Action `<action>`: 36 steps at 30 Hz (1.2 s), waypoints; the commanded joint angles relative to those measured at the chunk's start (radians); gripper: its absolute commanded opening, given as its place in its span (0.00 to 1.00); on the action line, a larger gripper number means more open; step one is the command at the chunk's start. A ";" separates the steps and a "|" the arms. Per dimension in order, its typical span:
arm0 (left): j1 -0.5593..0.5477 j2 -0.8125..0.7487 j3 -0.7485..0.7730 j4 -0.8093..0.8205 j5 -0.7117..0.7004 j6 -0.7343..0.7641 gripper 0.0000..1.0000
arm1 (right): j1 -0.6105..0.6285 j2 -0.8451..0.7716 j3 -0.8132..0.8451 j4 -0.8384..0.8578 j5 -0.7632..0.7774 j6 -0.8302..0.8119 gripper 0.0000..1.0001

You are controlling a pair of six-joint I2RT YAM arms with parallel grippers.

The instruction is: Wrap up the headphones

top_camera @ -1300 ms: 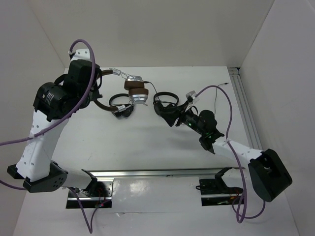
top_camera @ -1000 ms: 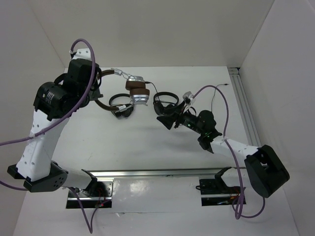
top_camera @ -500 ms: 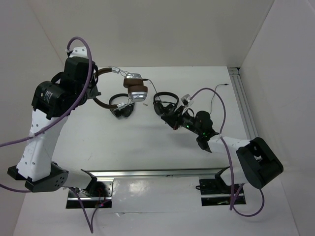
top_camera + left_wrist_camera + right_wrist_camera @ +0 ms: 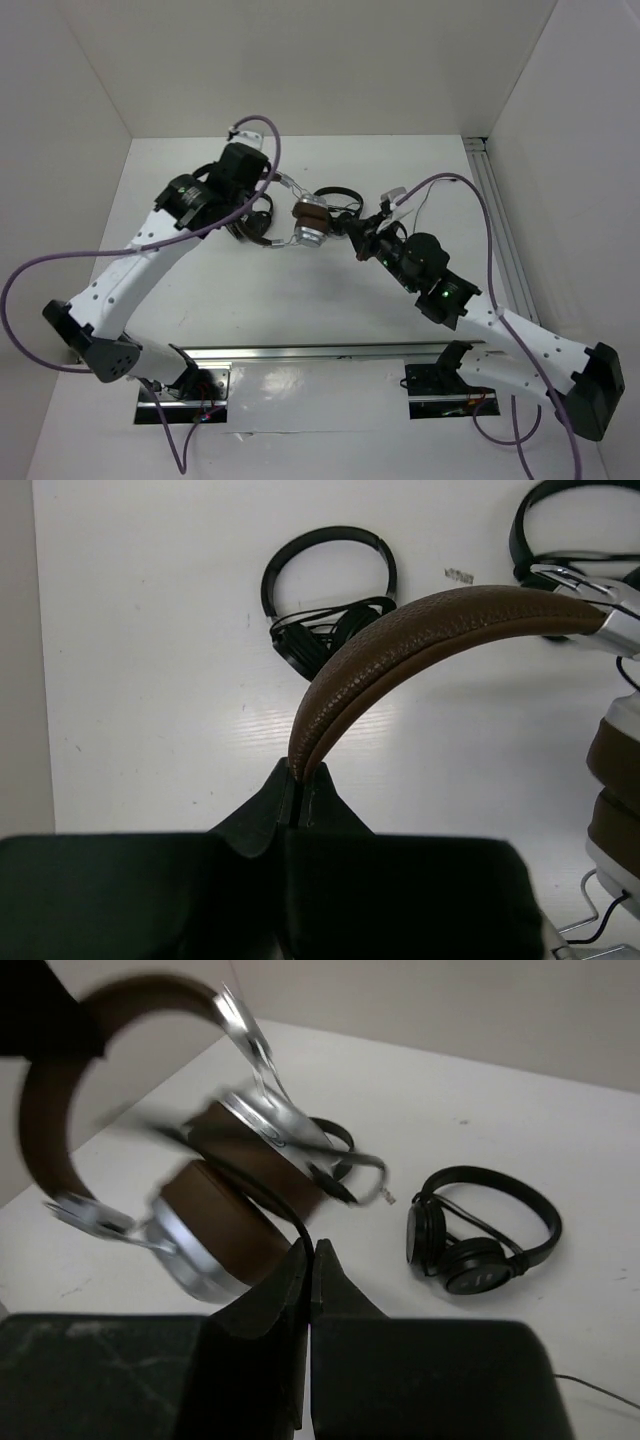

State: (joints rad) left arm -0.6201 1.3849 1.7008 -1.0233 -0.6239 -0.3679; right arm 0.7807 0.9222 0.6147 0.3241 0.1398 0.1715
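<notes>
**Both tools clamped on the brown headphones at mid-worktop**

The headphones sit between the two arms, about midway across the white worktop and toward its far half. The left tool is closed on the brown headband, the padded band rising from the pinch and arching to the right, toward the silver yoke and the brown ear pads at the right edge of the left wrist view. In that view the band stands above the worktop rather than lying on it.

The right tool is closed too, its fingertips meeting just below the silver earcups. The thin black cable runs down across the ear pad and into the pinch, so the tool appears to hold it.

One small black pair lies flat on the worktop beyond the headband. A second black pair lies just right of the earcups in the right wrist view, apart from them.
</notes>
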 commanded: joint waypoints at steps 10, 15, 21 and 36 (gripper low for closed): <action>-0.205 -0.021 -0.260 0.333 -0.215 0.266 0.00 | 0.489 -0.057 0.238 -0.520 0.796 -0.096 0.00; -0.254 -0.012 -0.395 0.387 -0.536 0.288 0.00 | 0.592 0.032 0.411 -0.788 0.840 -0.015 0.00; -0.176 -0.003 -0.327 0.260 -0.603 0.069 0.00 | 0.615 0.109 0.490 -1.039 0.949 0.124 0.00; -0.222 -0.138 -0.464 0.397 0.102 0.352 0.00 | 0.673 0.138 0.442 -0.965 1.256 0.126 0.00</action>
State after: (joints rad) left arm -0.8249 1.3106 1.2465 -0.7094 -0.7040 -0.0860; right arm 1.4212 1.0550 1.0706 -0.6952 1.3006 0.3016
